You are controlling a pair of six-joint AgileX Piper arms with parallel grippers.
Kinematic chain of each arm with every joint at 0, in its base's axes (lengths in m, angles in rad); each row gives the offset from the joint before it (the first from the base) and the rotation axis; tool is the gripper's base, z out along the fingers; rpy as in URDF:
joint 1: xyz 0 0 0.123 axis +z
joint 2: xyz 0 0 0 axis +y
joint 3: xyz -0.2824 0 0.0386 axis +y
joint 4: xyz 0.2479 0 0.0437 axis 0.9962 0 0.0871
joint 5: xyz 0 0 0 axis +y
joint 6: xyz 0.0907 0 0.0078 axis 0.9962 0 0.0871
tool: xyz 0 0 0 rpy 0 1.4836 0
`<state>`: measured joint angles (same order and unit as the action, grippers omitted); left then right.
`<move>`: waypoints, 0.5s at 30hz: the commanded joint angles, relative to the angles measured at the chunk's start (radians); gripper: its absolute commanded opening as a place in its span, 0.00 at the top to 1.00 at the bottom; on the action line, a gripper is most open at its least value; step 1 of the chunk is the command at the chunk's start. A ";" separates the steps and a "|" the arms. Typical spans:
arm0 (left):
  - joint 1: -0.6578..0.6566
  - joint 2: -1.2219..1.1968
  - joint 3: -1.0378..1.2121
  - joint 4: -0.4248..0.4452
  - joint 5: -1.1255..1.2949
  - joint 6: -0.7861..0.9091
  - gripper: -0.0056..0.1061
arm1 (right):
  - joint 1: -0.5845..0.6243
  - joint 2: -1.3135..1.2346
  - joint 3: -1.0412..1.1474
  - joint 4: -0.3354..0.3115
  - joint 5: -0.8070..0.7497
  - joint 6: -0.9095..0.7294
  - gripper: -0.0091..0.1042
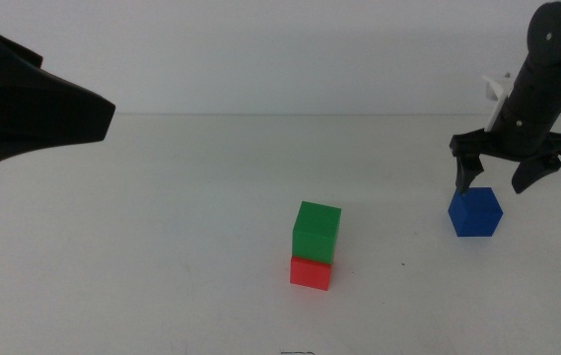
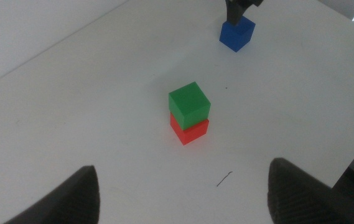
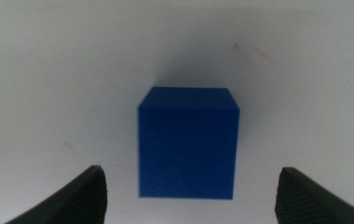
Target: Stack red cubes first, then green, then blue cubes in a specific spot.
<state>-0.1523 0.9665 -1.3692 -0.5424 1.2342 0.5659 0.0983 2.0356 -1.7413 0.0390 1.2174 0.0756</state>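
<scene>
Red cube [image 1: 311, 273] under green cube [image 1: 316, 232]; right gripper [image 1: 497, 178] spread above blue cube [image 1: 475, 213].

The green cube [image 1: 316, 230] sits on the red cube [image 1: 311, 272] near the middle of the worktop [image 1: 162, 247]. The blue cube [image 1: 475, 212] rests well apart to their right, directly under the right claw [image 1: 498, 181], between its spread jaws.

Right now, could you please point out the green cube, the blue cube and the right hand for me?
green cube [image 1: 316, 229]: middle view, on its front face, atop the red cube [image 1: 311, 272].
blue cube [image 3: 186, 149]: right wrist view, on its top face.
right hand [image 1: 497, 183]: middle view, midway between its open fingertips, above the blue cube.
</scene>
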 commanded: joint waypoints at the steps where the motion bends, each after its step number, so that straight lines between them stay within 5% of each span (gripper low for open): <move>1: -0.007 -0.005 -0.022 -0.035 -0.054 -0.014 0.13 | 0.000 -0.044 -0.035 -0.029 0.015 0.010 0.09; 15: -0.007 -0.005 -0.022 -0.035 -0.054 -0.014 0.13 | 0.024 0.013 -0.035 -0.029 -0.038 0.011 0.09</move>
<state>-0.1523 0.9665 -1.3692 -0.5424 1.2342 0.5659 0.1174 2.1025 -1.7466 0.0210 1.1957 0.0875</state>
